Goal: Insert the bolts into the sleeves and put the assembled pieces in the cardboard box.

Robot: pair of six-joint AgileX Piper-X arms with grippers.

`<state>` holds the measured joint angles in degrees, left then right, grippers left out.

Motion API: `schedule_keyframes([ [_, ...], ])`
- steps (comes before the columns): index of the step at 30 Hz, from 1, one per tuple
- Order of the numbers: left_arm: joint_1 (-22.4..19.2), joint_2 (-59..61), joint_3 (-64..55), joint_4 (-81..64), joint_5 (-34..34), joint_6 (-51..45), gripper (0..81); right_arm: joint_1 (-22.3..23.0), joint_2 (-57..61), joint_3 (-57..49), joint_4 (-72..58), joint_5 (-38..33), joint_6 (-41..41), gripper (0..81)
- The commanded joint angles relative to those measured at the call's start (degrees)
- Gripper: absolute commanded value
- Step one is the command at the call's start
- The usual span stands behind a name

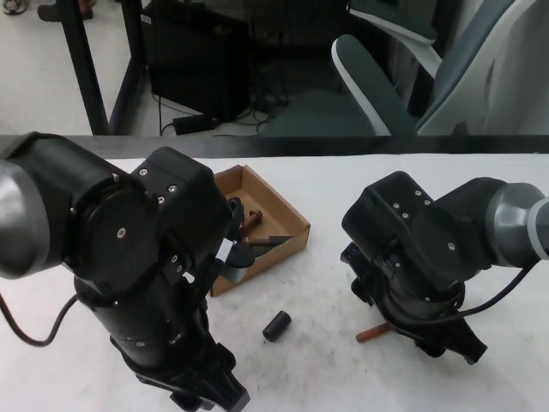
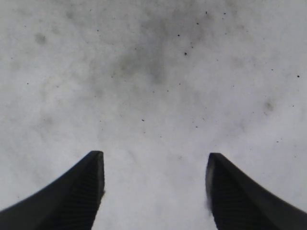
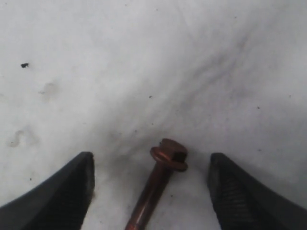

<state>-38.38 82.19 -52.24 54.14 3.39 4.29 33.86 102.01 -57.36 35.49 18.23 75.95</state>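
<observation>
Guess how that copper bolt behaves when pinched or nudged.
The bolt looks solid metal: probably stiff, heavy for its size. Lying flat on its round shank, it may roll, curving around its flanged head. Open right gripper straddles it.

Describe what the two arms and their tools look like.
Both the left arm and the right arm have glossy black housings, joint caps dotted with small silver screws, and grey link sections; a thin black cable loops off each. The left tool and right tool each have two black fingers that have blunt, rounded tips, with finely ribbed inner faces.
</observation>
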Motion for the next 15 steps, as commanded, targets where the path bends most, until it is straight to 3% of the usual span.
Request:
schedule_keyframes([
  [1, -0.3, -0.3, -0.3, 0.2, -0.7, 0.0, 57.9, 0.3, 0.2, 0.2, 0.8, -0.5, 4.1, 63.8],
  [15, -0.3, -0.3, -0.3, 0.2, -0.7, 0.0, 57.9, 0.3, 0.2, 0.2, 0.8, -3.3, 14.2, 63.8],
])
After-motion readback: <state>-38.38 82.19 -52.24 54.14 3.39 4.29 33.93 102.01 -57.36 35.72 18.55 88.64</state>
